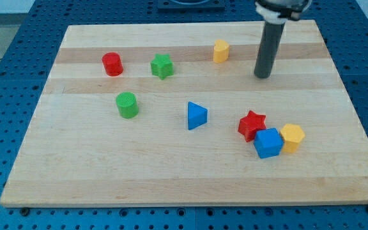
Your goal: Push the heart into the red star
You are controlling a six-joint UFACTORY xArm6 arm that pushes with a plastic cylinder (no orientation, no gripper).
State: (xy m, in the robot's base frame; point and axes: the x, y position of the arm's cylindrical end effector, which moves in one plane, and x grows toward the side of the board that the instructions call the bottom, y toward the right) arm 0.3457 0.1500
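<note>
The wooden tabletop (171,172) carries all the blocks. The end effector tip (261,76) is a bare rod with no jaws to open or close, and it touches nothing. The yellow block (220,50), probably the heart, sits near the tip's upper left. The red star (252,124) lies well below the tip. Expect the heart to be light, rigid and free-sliding, so push its upper-left face.

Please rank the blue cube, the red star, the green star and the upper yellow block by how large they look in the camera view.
1. blue cube
2. red star
3. green star
4. upper yellow block

The first two sit nearer the view's bottom, so nearness may inflate them.
</note>
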